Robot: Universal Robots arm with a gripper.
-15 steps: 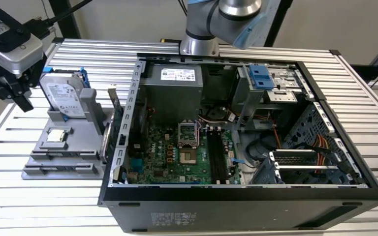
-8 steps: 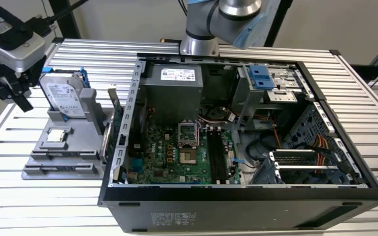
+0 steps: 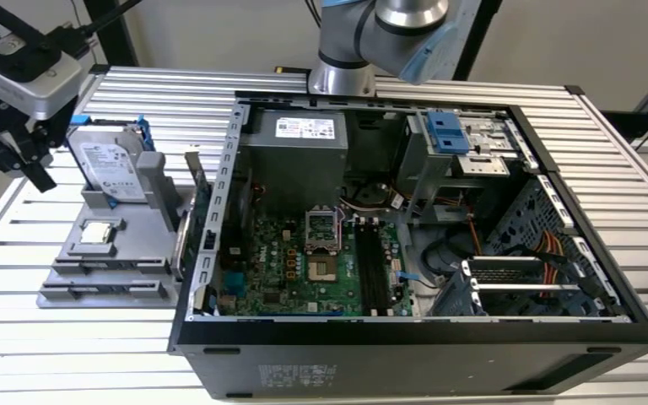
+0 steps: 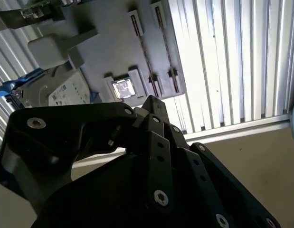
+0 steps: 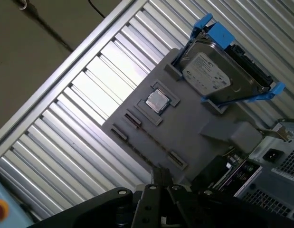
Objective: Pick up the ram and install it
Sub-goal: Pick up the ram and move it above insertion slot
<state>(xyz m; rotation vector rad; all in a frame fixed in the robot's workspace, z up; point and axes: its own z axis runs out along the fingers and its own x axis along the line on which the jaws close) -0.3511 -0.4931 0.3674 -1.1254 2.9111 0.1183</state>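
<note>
Claw [image 5: 159,175] pressed together, empty, above the gray tray [image 5: 194,137]. Ram [image 5: 231,167], as best judged, stood on edge in the long slotted holders at the tray's near side, in front of the hard drive [image 5: 218,71]. Exterior view showed its long axis pointing toward the case wall, crosswise to the claw's reach. First wrist view gave a partial glimpse.

In the exterior view your case [image 3: 414,359] is black, its motherboard [image 3: 290,274] green, with a blue latch [image 3: 448,131] at one o'clock. At nine o'clock from the case, a grey tray [image 3: 71,291] carries a silver hard drive [image 3: 108,169] in a blue bracket [image 5: 222,35]. The table [image 3: 606,143] is silver and ribbed. Your gripper [image 4: 151,102] is black.
</note>
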